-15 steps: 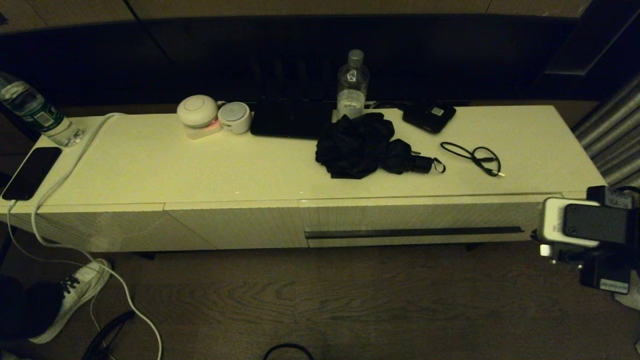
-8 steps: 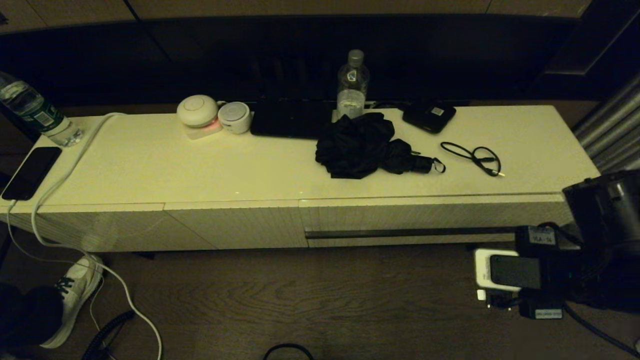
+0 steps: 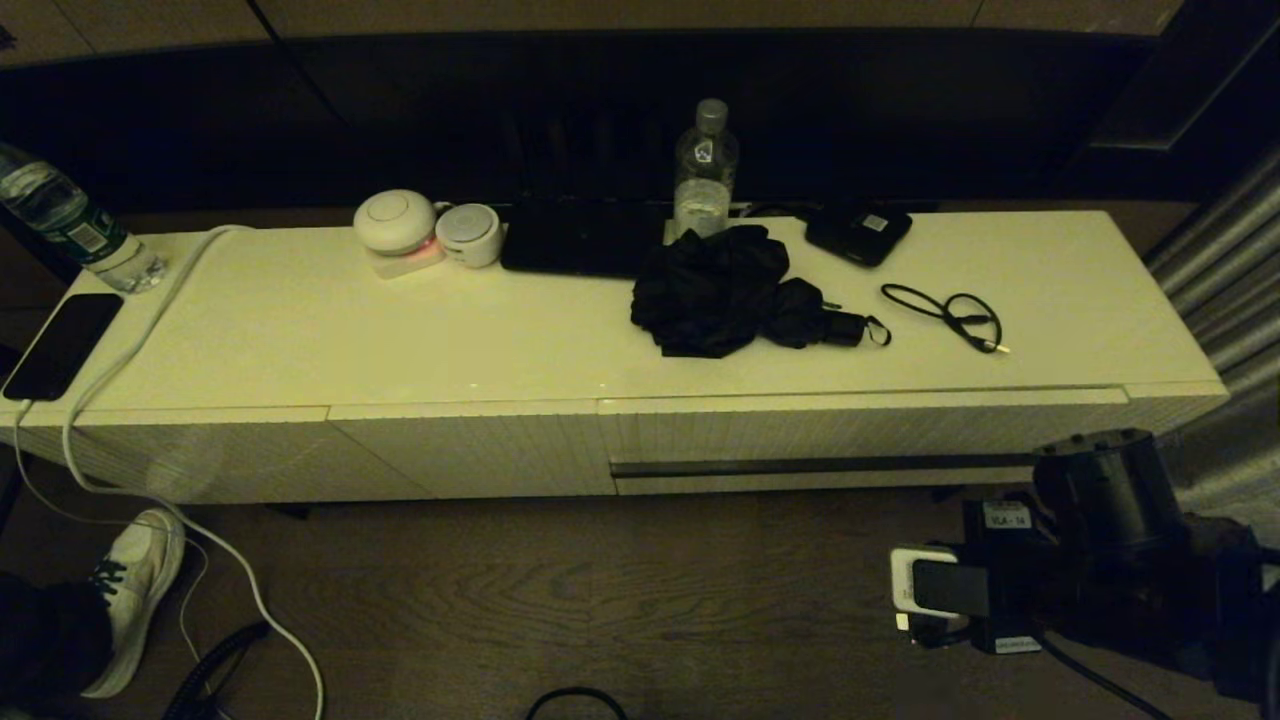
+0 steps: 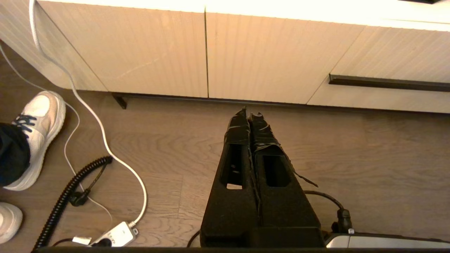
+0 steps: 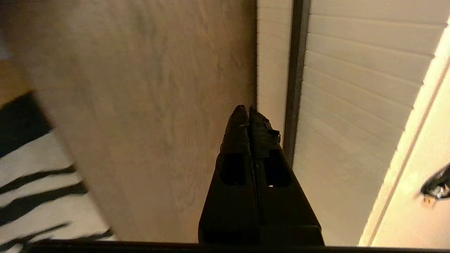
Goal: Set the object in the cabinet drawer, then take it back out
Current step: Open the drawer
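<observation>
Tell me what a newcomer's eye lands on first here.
The long white cabinet fills the head view, a crumpled black umbrella lying near the middle of its top. Below and right of the umbrella, the cabinet drawer with its dark handle strip is closed. The right pincer, shut and empty, sits low beside that strip.

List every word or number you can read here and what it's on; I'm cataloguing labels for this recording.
"VLA-14", only just legible: white sticker on the right arm.
Too small to read: label on the left water bottle.
Too small to read: mark on the centre water bottle.
Too small to read: white label on the black device.
Too small to read: lower sticker under the right arm.
</observation>
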Motion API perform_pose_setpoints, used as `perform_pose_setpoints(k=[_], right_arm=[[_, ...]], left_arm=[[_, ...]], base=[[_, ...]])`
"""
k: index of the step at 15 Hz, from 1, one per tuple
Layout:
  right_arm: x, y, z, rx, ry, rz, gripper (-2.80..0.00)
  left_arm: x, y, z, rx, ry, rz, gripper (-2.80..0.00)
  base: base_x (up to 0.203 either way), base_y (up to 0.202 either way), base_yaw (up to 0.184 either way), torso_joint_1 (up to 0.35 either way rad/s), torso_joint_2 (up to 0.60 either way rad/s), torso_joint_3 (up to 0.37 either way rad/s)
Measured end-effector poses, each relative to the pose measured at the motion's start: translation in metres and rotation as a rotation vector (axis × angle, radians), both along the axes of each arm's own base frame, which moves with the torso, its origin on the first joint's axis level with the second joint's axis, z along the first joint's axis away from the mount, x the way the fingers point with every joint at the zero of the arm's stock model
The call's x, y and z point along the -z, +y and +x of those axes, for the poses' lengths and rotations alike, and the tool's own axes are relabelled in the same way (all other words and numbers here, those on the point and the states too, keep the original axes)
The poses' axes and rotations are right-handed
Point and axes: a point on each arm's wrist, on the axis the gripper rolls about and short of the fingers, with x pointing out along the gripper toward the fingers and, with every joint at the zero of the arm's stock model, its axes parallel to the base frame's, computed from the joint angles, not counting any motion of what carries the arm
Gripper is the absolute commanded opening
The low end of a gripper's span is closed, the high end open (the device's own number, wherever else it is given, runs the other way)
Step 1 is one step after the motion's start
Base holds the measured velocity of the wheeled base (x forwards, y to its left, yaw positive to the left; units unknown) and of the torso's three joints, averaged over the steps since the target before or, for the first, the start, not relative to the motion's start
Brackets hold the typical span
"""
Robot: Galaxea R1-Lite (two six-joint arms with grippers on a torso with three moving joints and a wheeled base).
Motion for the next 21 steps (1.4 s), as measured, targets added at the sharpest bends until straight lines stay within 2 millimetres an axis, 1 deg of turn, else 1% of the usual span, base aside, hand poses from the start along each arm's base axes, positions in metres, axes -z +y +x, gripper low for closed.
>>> perform_pose_setpoints(k=[2, 5, 6, 10, 13, 21], right_arm=[[0.011, -0.005, 0.011, -0.015, -0.022, -0.022, -2.8], [0.031, -0.01, 0.015, -0.018, 0.017, -0.047, -2.8], [0.037, -0.01, 0.014, -0.021, 0.032, -0.053, 0.0], [0.049, -0.007, 0.016, -0.031, 0.075, -0.072, 0.0], [0.056, -0.005, 0.022, -0.029, 0.093, -0.075, 0.0], [0.07, 0.007, 0.059, -0.03, 0.092, -0.062, 0.0]], left_arm=[[0.0, 0.0, 0.0, 0.0, 0.0, 0.0, -2.8], [0.0, 0.0, 0.0, 0.0, 0.0, 0.0, -2.8], [0.0, 0.0, 0.0, 0.0, 0.0, 0.0, -2.8], [0.0, 0.0, 0.0, 0.0, 0.0, 0.0, -2.8], [0.0, 0.0, 0.0, 0.0, 0.0, 0.0, -2.8], [0.0, 0.0, 0.0, 0.0, 0.0, 0.0, -2.8]], base=[[0.0, 0.0, 0.0, 0.0, 0.0, 0.0], [0.0, 0.0, 0.0, 0.0, 0.0, 0.0], [0.0, 0.0, 0.0, 0.0, 0.0, 0.0], [0.0, 0.0, 0.0, 0.0, 0.0, 0.0], [0.0, 0.0, 0.0, 0.0, 0.0, 0.0], [0.0, 0.0, 0.0, 0.0, 0.0, 0.0]])
